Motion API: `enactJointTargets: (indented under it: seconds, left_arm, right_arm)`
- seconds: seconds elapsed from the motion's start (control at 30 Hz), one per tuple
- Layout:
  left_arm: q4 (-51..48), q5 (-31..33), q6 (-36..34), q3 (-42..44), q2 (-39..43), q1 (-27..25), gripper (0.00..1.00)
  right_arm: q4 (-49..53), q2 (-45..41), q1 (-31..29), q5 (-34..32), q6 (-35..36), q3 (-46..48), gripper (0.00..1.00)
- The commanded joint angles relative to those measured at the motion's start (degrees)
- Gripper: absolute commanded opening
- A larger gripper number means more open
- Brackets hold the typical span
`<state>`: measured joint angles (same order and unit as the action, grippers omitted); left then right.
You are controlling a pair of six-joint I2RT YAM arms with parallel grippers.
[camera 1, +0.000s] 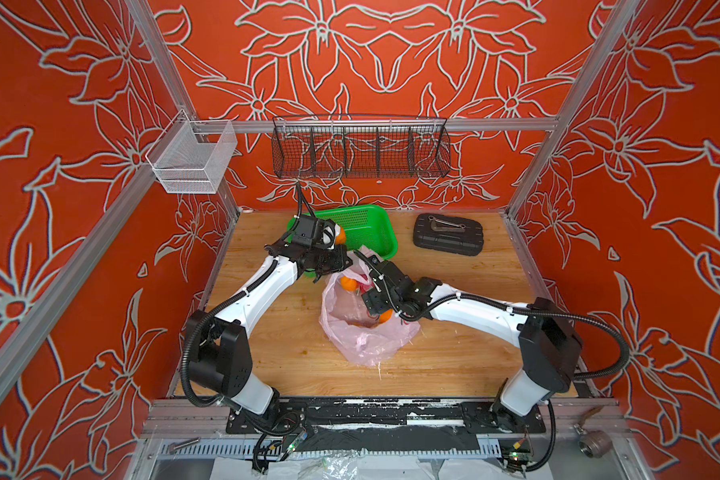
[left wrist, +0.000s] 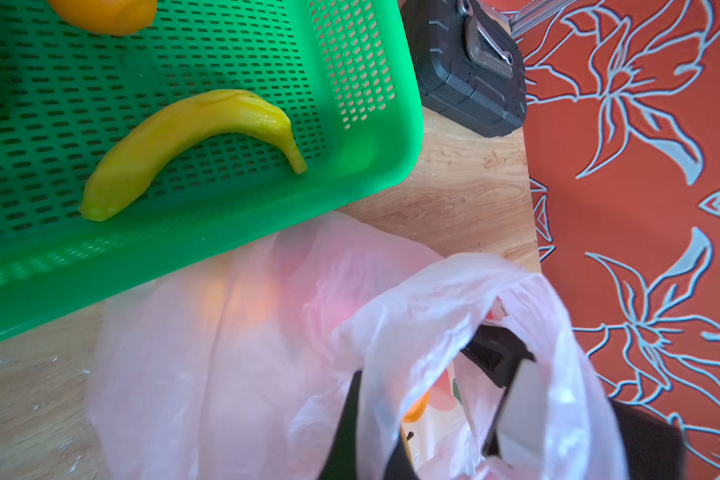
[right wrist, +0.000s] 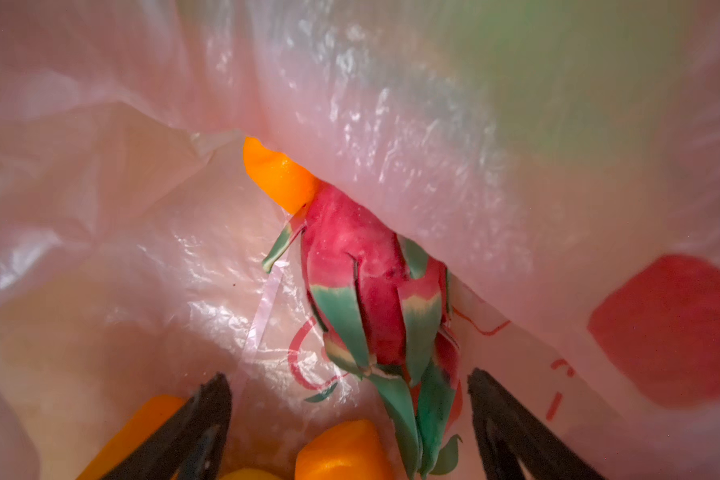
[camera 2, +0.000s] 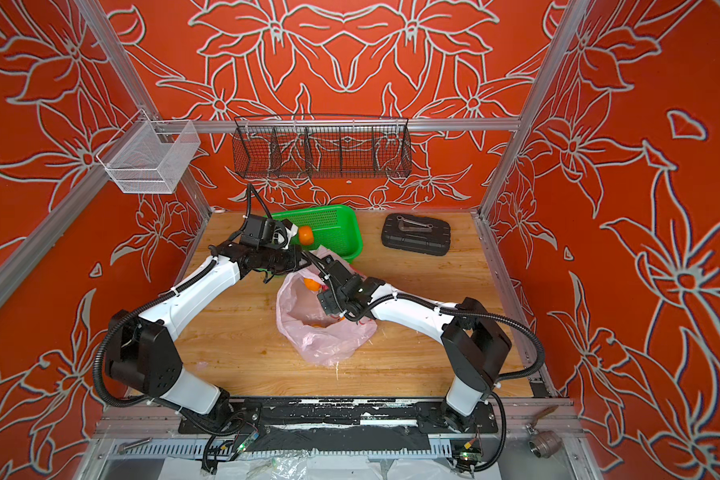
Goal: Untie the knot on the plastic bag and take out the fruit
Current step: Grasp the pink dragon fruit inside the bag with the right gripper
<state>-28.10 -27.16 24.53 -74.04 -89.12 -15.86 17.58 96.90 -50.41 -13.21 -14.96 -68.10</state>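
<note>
The pale-pink plastic bag (camera 1: 362, 332) lies open on the wooden table, in front of a green basket (camera 1: 371, 232). The knot is out of view. My left gripper (left wrist: 377, 419) is shut on a fold of the bag's rim (left wrist: 412, 332) and holds the mouth up. Reaching inside the bag, my right gripper (right wrist: 348, 376) is open. A pink-red dragon fruit (right wrist: 366, 299) lies just ahead of its fingers (right wrist: 208, 415), untouched, and oranges (right wrist: 341, 449) lie around it. A banana (left wrist: 175, 137) and an orange (camera 2: 305, 235) lie in the green basket.
A black case (camera 1: 448, 232) sits at the back right of the table. A black wire basket (camera 1: 360, 151) and a white mesh basket (camera 1: 192, 162) hang on the rail above. The two arms meet over the bag.
</note>
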Motion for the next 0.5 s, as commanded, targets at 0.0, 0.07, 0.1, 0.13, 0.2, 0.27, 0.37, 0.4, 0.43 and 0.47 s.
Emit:
enactJointTargets:
  seconds: [0.0,0.07,0.1,0.13,0.2,0.27,0.37,0.4,0.43,0.47]
  left_arm:
    - [0.6,0.9,2.1,-1.0,-0.4,-0.1,0.0]
    - [0.4,1.6,1.9,-0.9,-0.2,-0.1,0.0]
    - [0.3,1.9,1.7,-0.9,-0.2,-0.1,0.0]
    - [0.3,2.1,1.5,-1.0,-0.3,-0.1,0.0]
    - [-0.2,2.3,1.1,-1.1,-0.5,-0.1,0.0]
    - [-0.2,2.3,1.1,-0.9,-0.7,-0.1,0.0]
    - [0.1,2.2,1.2,-0.3,-0.9,-0.1,0.0]
    - [0.2,2.2,1.1,-0.2,-0.9,-0.1,0.0]
    - [0.2,2.2,1.1,-0.1,-0.9,-0.1,0.0]
    - [0.1,2.1,0.9,0.0,-1.0,-0.1,0.0]
  right_arm:
    - [-5.5,2.6,0.6,-2.2,-0.5,-0.2,0.97]
    - [-7.8,4.1,1.0,-0.2,0.2,-0.9,0.97]
    - [-8.0,5.1,1.1,0.1,0.4,-1.9,0.97]
    - [-8.1,5.9,1.0,0.0,0.4,-2.7,0.97]
    - [-9.5,7.6,1.6,-0.6,0.2,-3.5,0.97]
    - [-9.9,9.3,2.5,-0.6,-0.6,-4.2,0.97]
    - [-11.8,11.4,3.8,1.8,-0.5,-4.2,0.97]
    - [-12.4,12.2,4.0,2.5,-0.2,-4.2,0.97]
    - [-12.7,12.8,4.2,3.3,-0.1,-4.4,0.97]
    - [-12.7,13.7,4.4,4.1,0.1,-4.7,0.97]
